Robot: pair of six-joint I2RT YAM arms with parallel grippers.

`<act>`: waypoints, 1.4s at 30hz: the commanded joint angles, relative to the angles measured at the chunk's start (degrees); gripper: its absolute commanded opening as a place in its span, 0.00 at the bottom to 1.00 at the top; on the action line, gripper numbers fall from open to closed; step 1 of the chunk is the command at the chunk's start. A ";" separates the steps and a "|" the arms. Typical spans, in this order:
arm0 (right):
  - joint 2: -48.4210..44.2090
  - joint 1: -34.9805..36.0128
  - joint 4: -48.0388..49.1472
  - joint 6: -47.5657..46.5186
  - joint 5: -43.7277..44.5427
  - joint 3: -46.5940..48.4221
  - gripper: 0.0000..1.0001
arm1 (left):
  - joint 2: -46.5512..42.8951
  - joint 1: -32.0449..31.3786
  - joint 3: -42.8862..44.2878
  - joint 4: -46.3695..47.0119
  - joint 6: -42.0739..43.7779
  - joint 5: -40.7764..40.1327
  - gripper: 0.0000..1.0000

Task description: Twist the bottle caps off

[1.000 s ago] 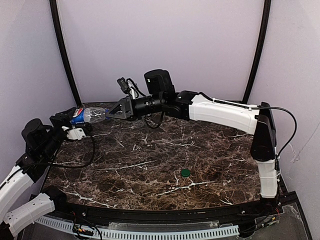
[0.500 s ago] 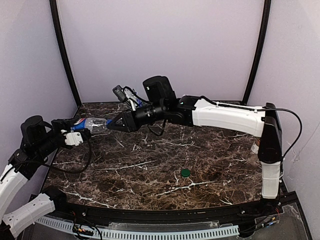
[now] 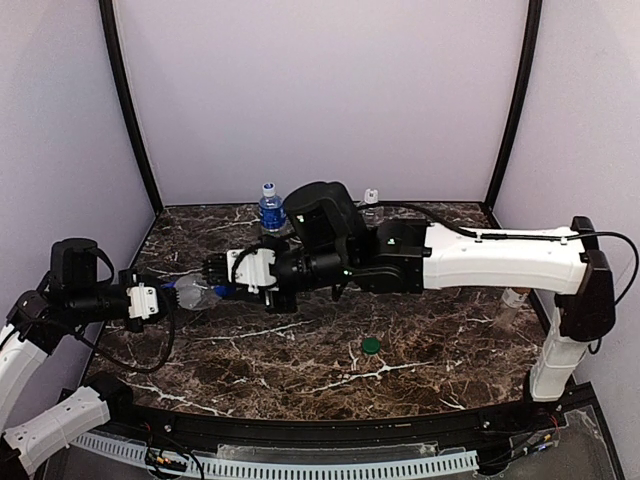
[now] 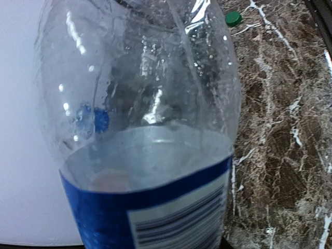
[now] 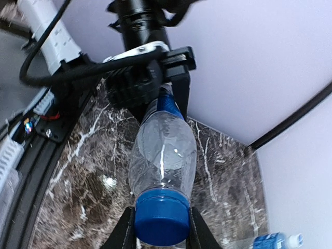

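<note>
**Bottle brought nearer, cap in the pinch**

Both my arms have swung toward the near side over the last second. They carried the bottle [image 3: 195, 295] from up by the back-left corner to a spot well above the left side of the desk [image 3: 420, 350]. It is a clear bottle with a blue label, lying roughly level in the air between my two grippers. My left gripper [image 3: 160, 298] has its jaws clamped around the labelled base end. My right gripper [image 5: 162, 228] has its jaws narrowed onto the blue cap [image 5: 161, 215], one finger on each side.

The cap looks fully seated, so I judge the step in hand to be the unscrewing of this bottle — gripped, and already being turned. Next, my right wrist has to keep rolling about the bottle's long axis while my left holds firm. The walls look thin and dented, so the body may twist rather than the thread give.

Further out, a green cap [image 3: 371, 345] lies loose on the desk. A blue-labelled bottle [image 3: 270, 208] stands capped at the back.
</note>
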 commanded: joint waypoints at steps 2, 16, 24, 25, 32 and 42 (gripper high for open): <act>-2.66 4.57 7.83 -30.63 2.15 -5.02 0.00 | 0.63 -1.15 1.82 -9.38 -0.38 14.12 0.26; -2.98 7.31 12.37 -51.61 17.87 -6.87 0.00 | 0.44 -1.15 1.06 -6.56 -5.53 14.36 0.26; -8.38 5.48 22.96 -25.72 17.29 -12.18 0.98 | -0.16 -1.11 -0.30 4.27 -10.83 5.58 0.26; -9.33 5.06 23.33 -22.67 16.81 -13.00 0.98 | -0.15 -1.13 -0.51 4.85 -10.80 4.95 0.26; -13.76 -0.17 19.49 4.61 8.13 -13.25 0.99 | -0.56 -1.14 -2.28 11.66 -9.50 -2.33 0.30; -0.82 -12.47 -0.14 59.97 -11.56 7.82 0.99 | -0.40 -1.30 -8.92 35.52 -2.51 -22.63 0.33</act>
